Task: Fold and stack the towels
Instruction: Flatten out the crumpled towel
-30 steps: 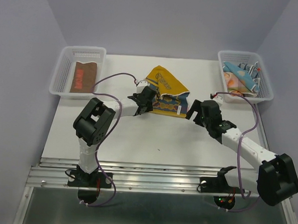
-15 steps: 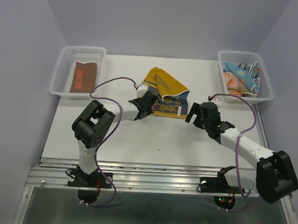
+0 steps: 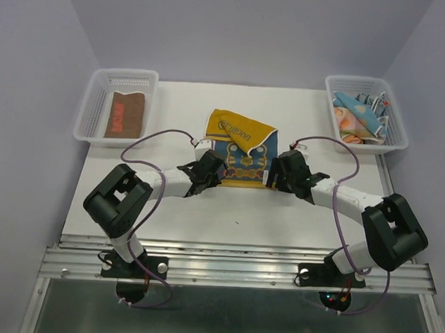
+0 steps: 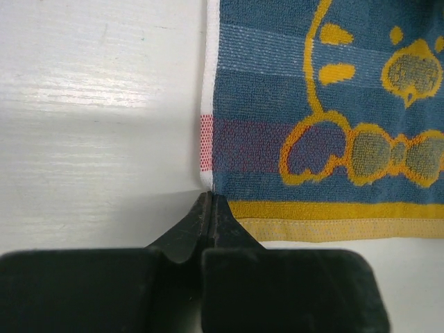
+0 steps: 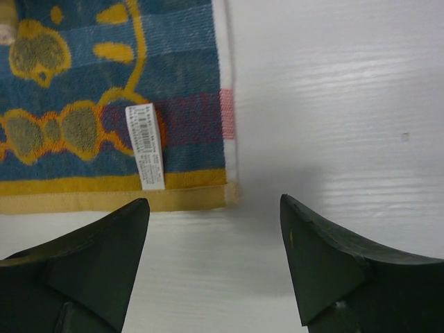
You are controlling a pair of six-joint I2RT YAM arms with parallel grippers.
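Ok, writing first: white care label (image 5: 147,146) sewn near the towel's (image 3: 242,156) near-right corner, print too small to read. Dark lettering on the yellow folded-over far part, top view, also unreadable.

Towel look: blue terry w/ yellow cartoon outlines, olive-grey blobs, purple band, yellow hem along the near edge, white side edges w/ a red patch. Lies flat mid-table (image 3: 205,210), far part flopped over, yellow side up.

My left pincer (image 4: 209,201): tips pressed together right at the towel's near-left corner; can't tell if cloth is nipped. My right pincer (image 5: 214,202): fingers apart, either side of the near-right corner, not touching it.

Brown towel (image 3: 124,114) in left basket (image 3: 87,118), patterned towels (image 3: 359,114) heaped in right basket (image 3: 398,135).
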